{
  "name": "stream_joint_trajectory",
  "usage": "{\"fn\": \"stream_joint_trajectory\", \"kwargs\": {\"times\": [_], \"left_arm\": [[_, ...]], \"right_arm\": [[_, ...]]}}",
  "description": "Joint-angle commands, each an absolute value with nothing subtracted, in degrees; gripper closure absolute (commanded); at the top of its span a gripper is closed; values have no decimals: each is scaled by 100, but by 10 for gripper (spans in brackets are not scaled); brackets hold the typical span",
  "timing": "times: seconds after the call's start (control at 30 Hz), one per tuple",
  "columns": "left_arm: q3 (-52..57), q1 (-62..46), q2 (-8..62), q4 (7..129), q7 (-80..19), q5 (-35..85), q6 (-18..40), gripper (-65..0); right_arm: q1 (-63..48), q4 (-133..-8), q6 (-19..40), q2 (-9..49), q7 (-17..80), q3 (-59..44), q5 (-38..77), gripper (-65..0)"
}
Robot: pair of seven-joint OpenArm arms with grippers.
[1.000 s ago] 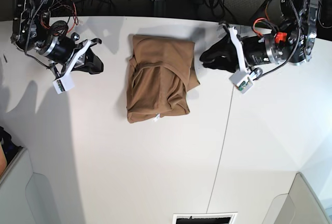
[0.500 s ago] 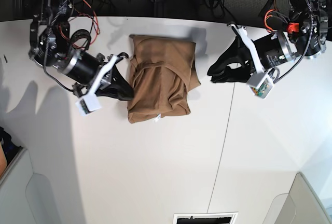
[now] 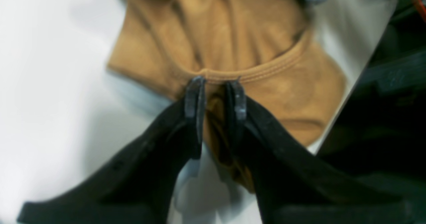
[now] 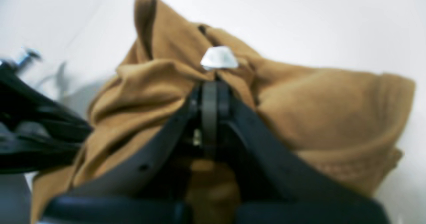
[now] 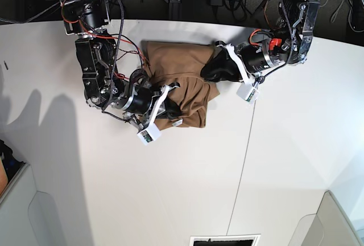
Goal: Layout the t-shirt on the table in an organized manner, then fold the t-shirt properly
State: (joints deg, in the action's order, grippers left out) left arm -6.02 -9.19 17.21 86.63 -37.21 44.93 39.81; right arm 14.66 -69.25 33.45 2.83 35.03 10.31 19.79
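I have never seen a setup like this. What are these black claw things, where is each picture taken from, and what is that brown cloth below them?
You are looking at a robot with two arms. One picture looks down from above; the other two come from small cameras mounted on each arm's wrist, looking along its fingers.

The brown cloth is a t-shirt, bunched up on a white table.

The right gripper has its black fingers pinched together above the shirt, near a small white tag. The left gripper sits at a stitched edge of the shirt with its fingers narrowly parted; whether it grips the cloth is unclear.
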Motion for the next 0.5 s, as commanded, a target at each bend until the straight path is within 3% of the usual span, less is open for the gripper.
{"fn": "stream_joint_trajectory", "kwargs": {"times": [0.0,0.17,0.47], "left_arm": [[-604,-843,1675,8715,-3682,4423,4000,-124],[-574,-598,1621,8967,-3900,4598,4000,-124],[224,-523,1817,10680,-5240,5806,4000,-124]], "right_arm": [[1494,-6884,3280,311,3642,1046,1798,0],[1472,-7312,3277,331,3616,1046,1916,0],[1431,-9059,3166,333,4204,1009,2196,0]]}}
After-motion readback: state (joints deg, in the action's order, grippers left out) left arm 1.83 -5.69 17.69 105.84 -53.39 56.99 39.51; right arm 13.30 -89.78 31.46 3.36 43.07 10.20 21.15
